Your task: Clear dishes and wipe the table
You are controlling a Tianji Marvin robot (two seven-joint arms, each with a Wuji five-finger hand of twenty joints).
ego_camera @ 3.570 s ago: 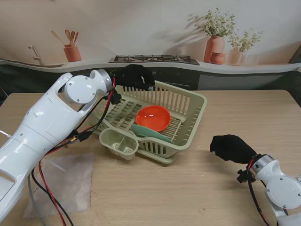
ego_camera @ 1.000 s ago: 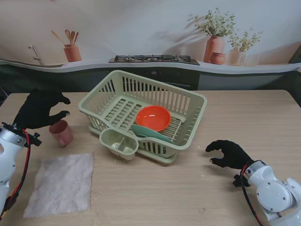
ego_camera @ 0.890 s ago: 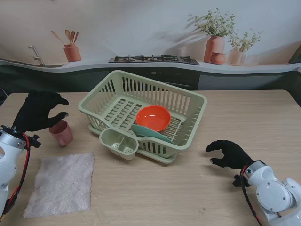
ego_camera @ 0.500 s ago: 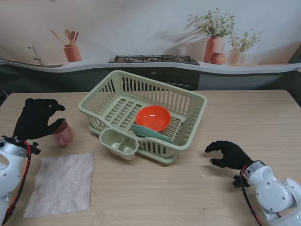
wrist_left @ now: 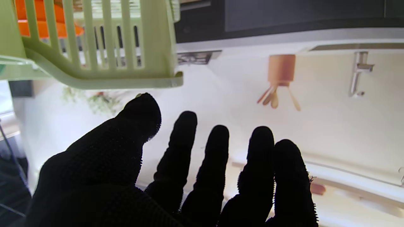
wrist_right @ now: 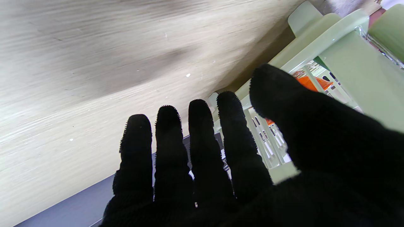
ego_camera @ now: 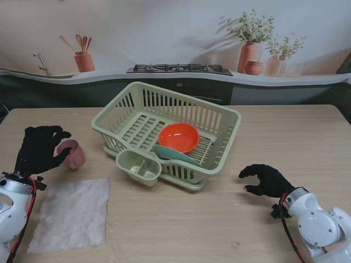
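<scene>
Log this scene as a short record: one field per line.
rack: green, mid-table
bowl: orange, inside rack
plate: green, in rack, under bowl's near edge
cup: pink, upright on table, left of rack
cloth: flat on table, nearer to me than cup
left hand: open, beside cup
right hand: open, right of rack

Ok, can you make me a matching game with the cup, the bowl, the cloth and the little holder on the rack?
Things:
1. pink cup
2. orange bowl
3. cloth
4. utensil holder

Places:
A. inside the dish rack
B. flat on the table, nearer to me than the cup
C. hooked on the rack's near side
D. beside the left hand

Pairs: 1-D, 2-A, 3-B, 4-C
</scene>
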